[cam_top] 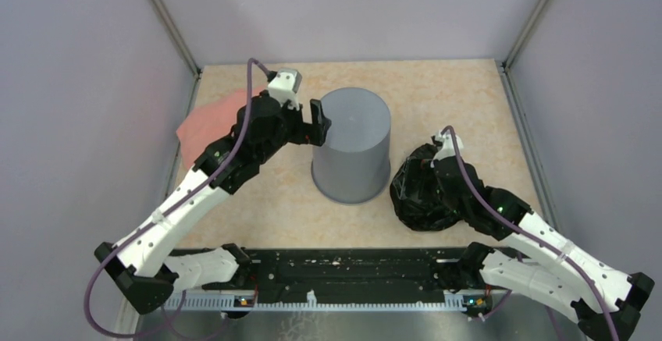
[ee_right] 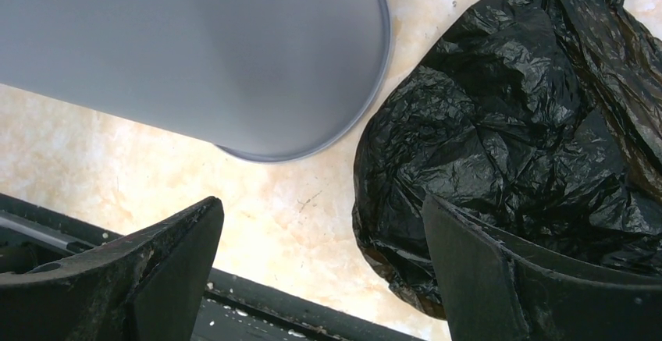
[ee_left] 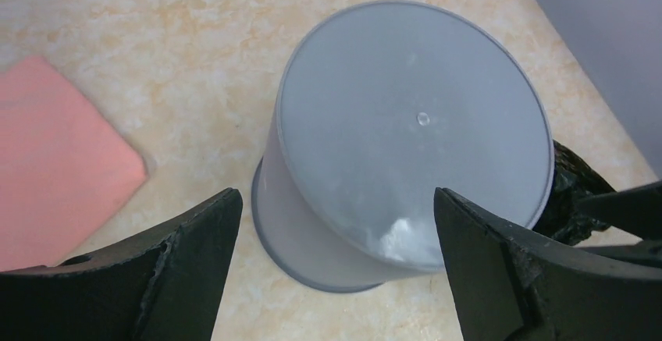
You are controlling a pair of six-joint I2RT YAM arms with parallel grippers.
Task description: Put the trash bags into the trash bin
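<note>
The grey trash bin stands upside down mid-table, its closed base up and its rim on the surface; it also shows in both wrist views. A crumpled black trash bag lies just right of it, and its edge peeks out behind the bin. My left gripper hovers open at the bin's upper left side, holding nothing. My right gripper is open over the bag's left edge, one finger above the plastic.
A salmon-pink folded cloth lies at the far left against the wall. Pale lilac-grey walls enclose the table on three sides. The black base rail runs along the near edge.
</note>
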